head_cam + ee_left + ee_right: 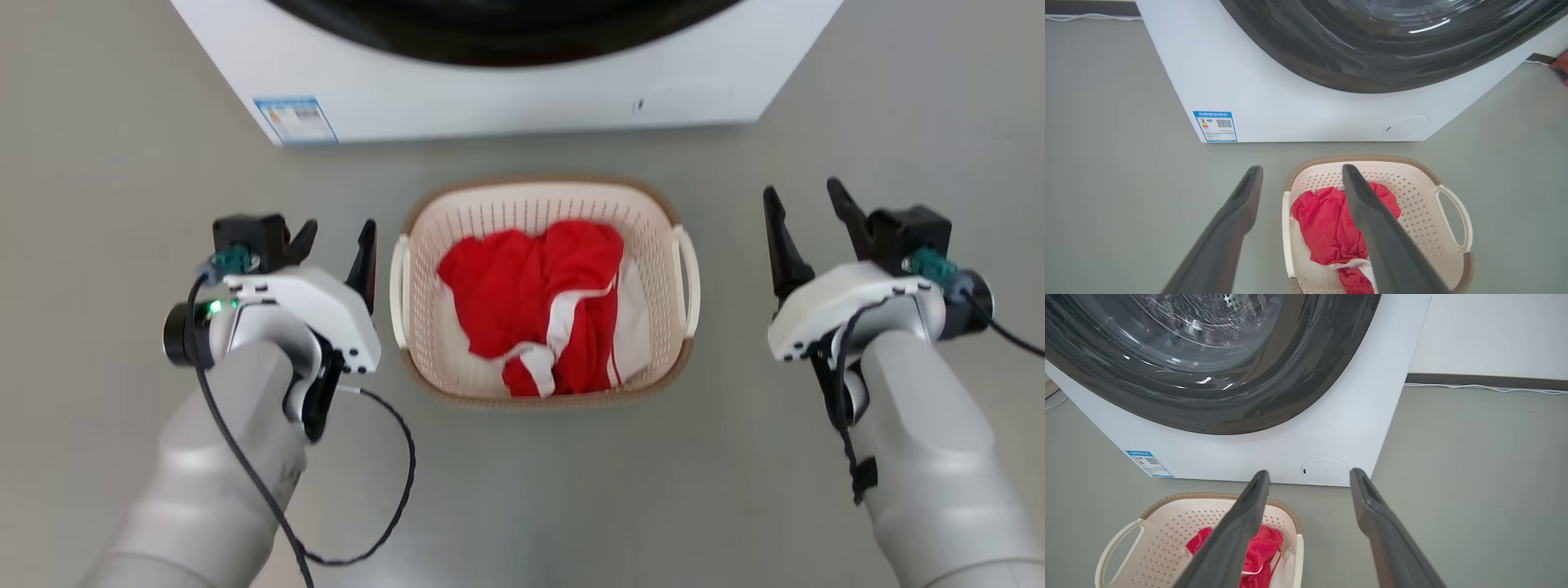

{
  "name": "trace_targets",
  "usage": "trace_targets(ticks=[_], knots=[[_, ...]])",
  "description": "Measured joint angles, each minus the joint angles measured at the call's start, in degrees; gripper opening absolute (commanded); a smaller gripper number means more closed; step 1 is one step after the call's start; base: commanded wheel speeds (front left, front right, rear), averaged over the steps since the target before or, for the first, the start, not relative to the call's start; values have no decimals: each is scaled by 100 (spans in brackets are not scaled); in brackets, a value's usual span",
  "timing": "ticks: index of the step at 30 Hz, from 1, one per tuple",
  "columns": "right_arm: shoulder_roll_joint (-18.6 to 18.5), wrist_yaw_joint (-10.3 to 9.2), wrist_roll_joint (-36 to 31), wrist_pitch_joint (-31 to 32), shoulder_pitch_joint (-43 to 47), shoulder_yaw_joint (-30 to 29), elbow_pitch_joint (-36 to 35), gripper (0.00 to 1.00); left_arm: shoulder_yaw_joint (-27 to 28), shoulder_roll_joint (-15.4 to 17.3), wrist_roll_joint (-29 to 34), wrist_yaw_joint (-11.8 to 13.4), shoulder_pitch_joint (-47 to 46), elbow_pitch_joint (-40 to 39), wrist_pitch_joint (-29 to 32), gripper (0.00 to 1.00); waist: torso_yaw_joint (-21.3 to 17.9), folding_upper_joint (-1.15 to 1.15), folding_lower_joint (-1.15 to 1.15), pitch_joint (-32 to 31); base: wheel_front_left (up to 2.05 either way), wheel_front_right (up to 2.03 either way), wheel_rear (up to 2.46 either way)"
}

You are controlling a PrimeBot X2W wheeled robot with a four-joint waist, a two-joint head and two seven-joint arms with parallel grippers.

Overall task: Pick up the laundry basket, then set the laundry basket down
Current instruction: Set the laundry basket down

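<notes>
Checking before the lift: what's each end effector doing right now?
Left end effector: open, holding nothing, beside the basket.
Right end effector: open, holding nothing, off the basket's other side.

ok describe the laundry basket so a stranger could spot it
Find the white washing machine with the dark round door. On the grey floor just before it sits the laundry basket. It is cream perforated plastic with a brown rim, white loop handles and red clothing inside.
</notes>
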Motion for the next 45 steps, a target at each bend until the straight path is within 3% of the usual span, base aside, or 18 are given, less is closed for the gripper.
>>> trace_targets(ticks=[8,23,45], knots=[[30,0,-219,0,622,-194,-414,100,654,96,609,99,916,-705,0,100,30,0,0,-859,0,0,0],[58,0,-289,1,1824,-127,-1044,100,1813,-74,1332,98,2558,-1772,0,100,140,0,0,-2039,0,0,0],[78,0,-226,0,2917,-220,-1757,100,2929,-453,1980,-22,4033,-2796,0,100,65,0,0,-2625,0,0,0]])
